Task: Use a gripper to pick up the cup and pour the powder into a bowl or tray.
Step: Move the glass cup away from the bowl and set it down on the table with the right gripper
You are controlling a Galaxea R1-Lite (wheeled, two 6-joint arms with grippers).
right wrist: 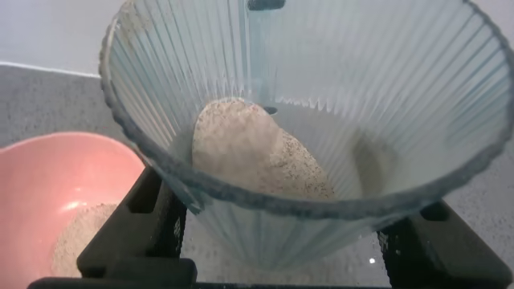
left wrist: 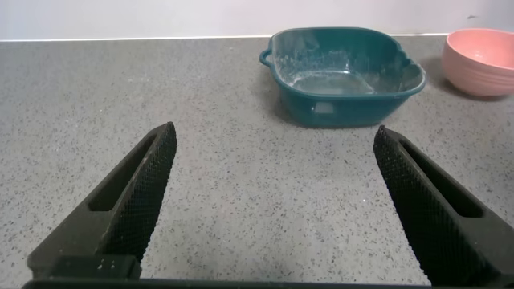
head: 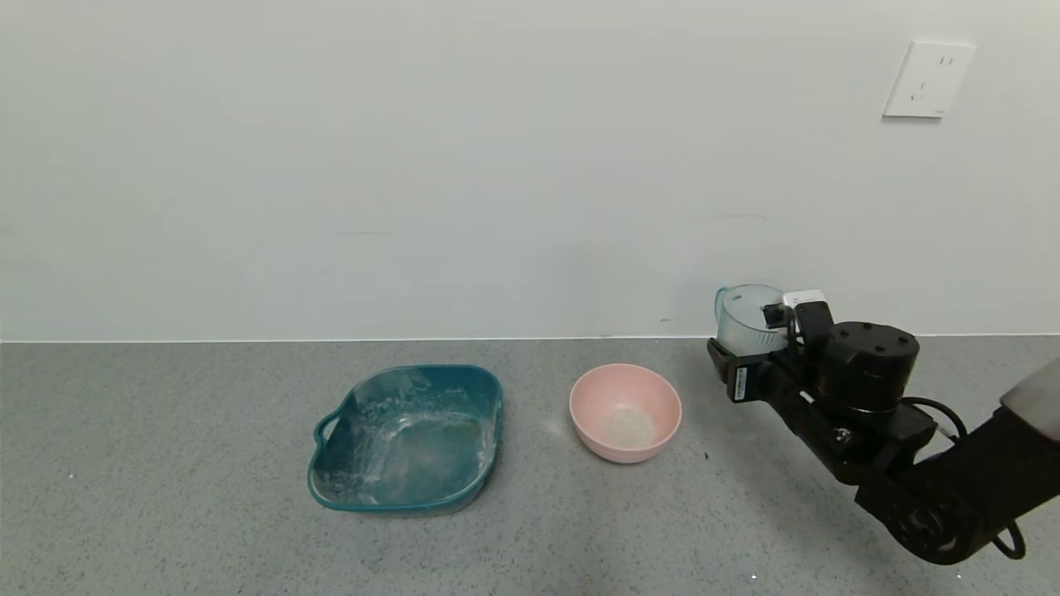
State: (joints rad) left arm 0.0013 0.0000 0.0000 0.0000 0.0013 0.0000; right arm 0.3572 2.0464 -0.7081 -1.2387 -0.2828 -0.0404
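My right gripper (head: 749, 348) is shut on the pale blue-green ribbed cup (head: 743, 319) and holds it off the table, to the right of the pink bowl (head: 625, 410) and not over it. In the right wrist view the cup (right wrist: 321, 104) sits between the black fingers (right wrist: 148, 221), with off-white powder (right wrist: 257, 152) heaped against one side of its bottom. The pink bowl (right wrist: 56, 181) shows beside and below the cup, with a little powder (right wrist: 80, 241) in it. My left gripper (left wrist: 273, 193) is open and empty over bare counter.
A teal squarish tray (head: 493, 397) with a handle and powder smears stands left of the bowl; it also shows in the left wrist view (left wrist: 345, 100). The wall runs along the counter's back edge, with a socket (head: 927, 79) at upper right.
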